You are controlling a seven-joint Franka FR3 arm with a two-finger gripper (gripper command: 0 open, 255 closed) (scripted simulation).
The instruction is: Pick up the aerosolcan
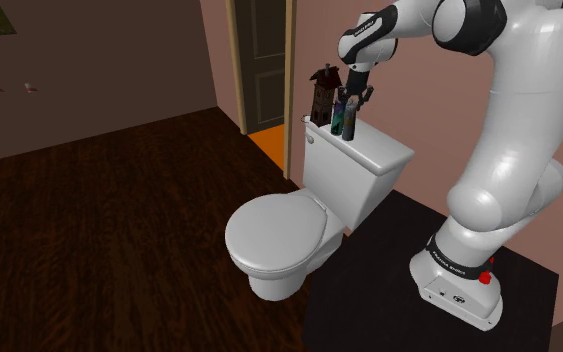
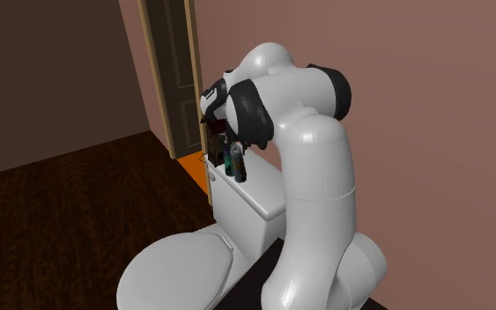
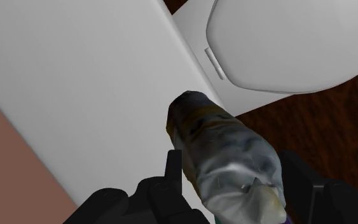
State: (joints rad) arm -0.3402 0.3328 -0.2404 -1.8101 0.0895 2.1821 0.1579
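Black hand (image 3: 231, 159) apparently gripped mottled grey-teal cylindrical aerosol can (image 3: 222, 137) atop white toilet tank (image 1: 369, 152), shoulder view's upper centre, for lifting.

White toilet (image 1: 274, 232), dark door (image 1: 266, 60), wooden floor (image 1: 99, 220)

No text can be read. White lettering is seen on a dark band (image 1: 451, 262) low on the arm (image 1: 514, 150), but it cannot be made out. The print on the aerosol can (image 3: 225, 153) is blurred.
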